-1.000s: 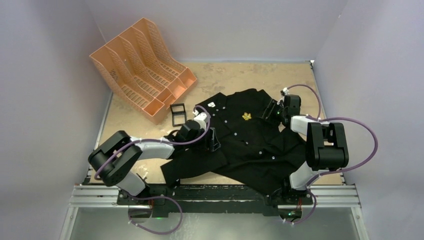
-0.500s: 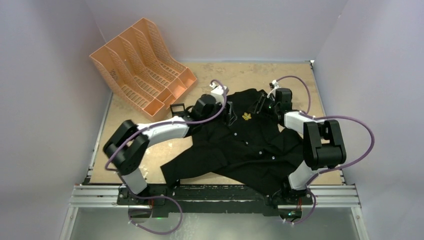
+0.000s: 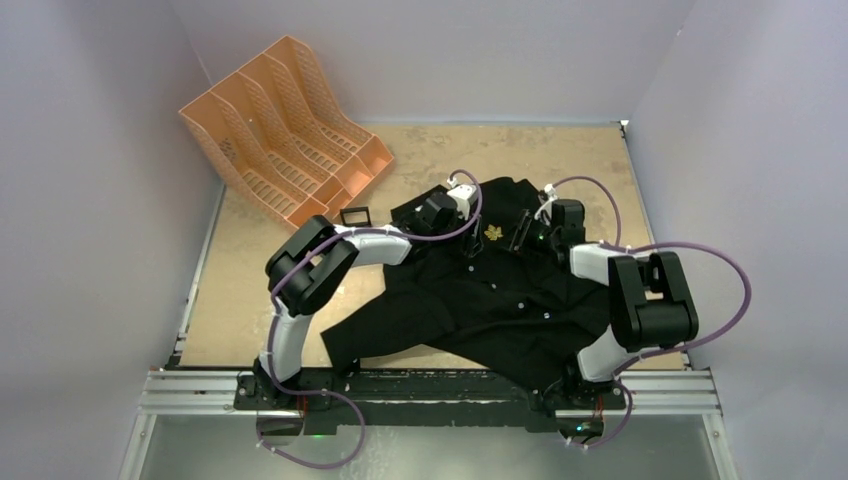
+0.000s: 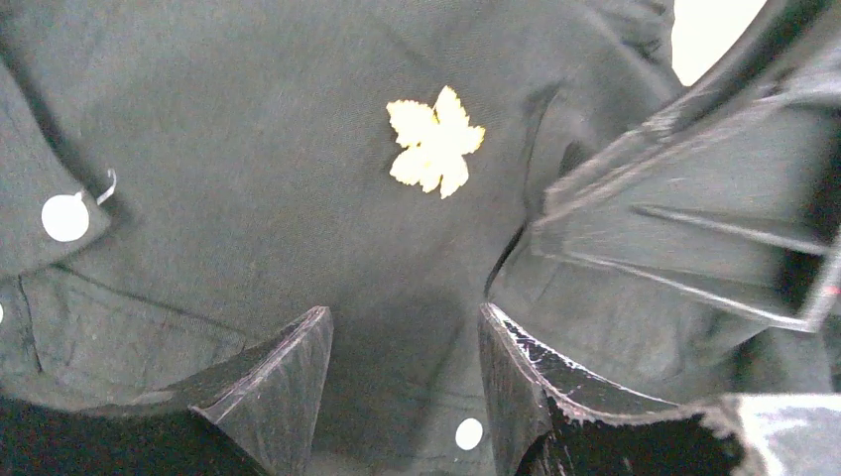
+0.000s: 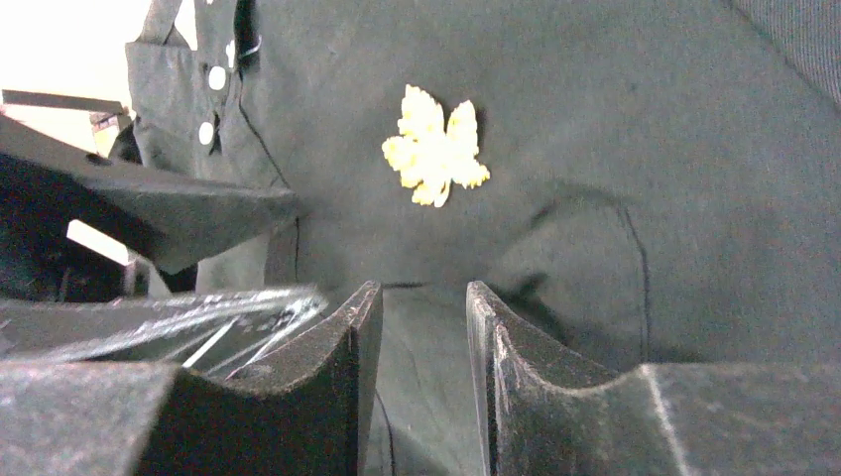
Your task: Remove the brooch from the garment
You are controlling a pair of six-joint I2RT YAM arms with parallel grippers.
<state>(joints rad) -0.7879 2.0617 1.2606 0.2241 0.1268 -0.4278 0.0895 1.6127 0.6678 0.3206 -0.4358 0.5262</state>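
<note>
Found tiny gold-yellow leaf-shaped metal brooch (image 4: 434,142) pinned on chest of black short-sleeved button-up shirt (image 3: 500,300), flanked by left gripper (image 4: 404,309) and right gripper (image 5: 424,288), both part-open and empty, likely for one to hold cloth, other to pluck

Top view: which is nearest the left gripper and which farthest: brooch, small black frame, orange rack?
1. Brooch, just right of the left gripper, on the shirt.
2. Black frame, to its left on the table.
3. Orange rack, far left corner.
</note>
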